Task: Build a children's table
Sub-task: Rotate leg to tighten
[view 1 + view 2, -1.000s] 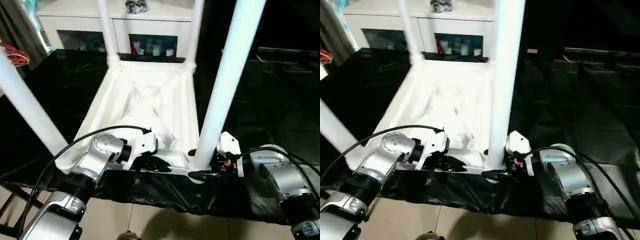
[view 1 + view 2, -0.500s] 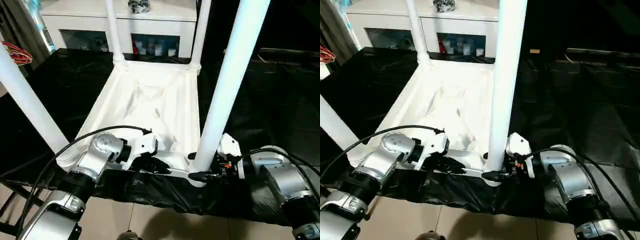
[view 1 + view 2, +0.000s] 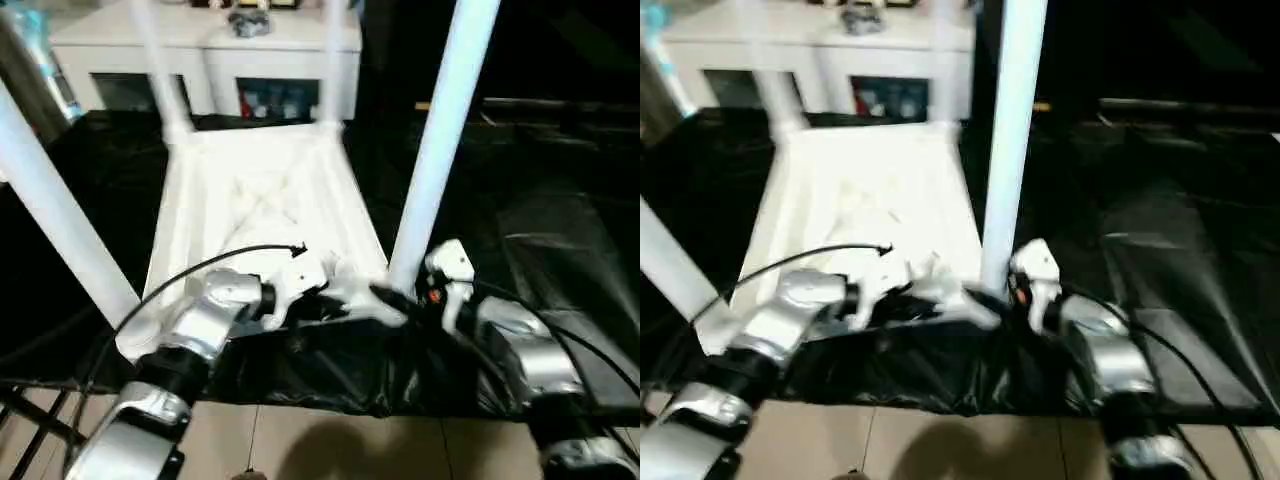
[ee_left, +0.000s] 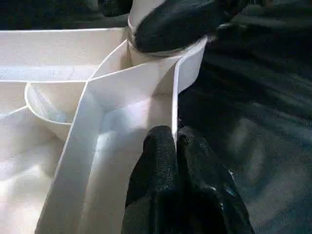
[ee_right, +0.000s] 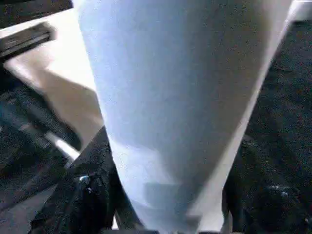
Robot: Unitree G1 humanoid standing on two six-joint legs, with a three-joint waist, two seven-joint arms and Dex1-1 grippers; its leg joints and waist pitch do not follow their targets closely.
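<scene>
The children's table lies upside down, its white tabletop (image 3: 260,200) resting on the black sheet with its ribbed underside up. Legs stand in the corner sockets: near-right leg (image 3: 440,130), near-left leg (image 3: 55,220) and two far legs (image 3: 160,70). My left gripper (image 4: 174,139) is shut on the thin near rim of the tabletop, close to the near-right socket. My right gripper (image 3: 398,296) is closed around the base of the near-right leg (image 5: 170,97), with one black finger (image 5: 92,190) on each side of it.
The black sheet (image 3: 520,200) covers the work table, which ends just in front of my forearms above a tiled floor (image 3: 330,450). A white glass-door cabinet (image 3: 210,40) stands behind the tabletop. Cables loop over both wrists.
The whole picture has shifted, so the camera has moved. Both grippers keep their holds on the rim and on the near-right leg.
</scene>
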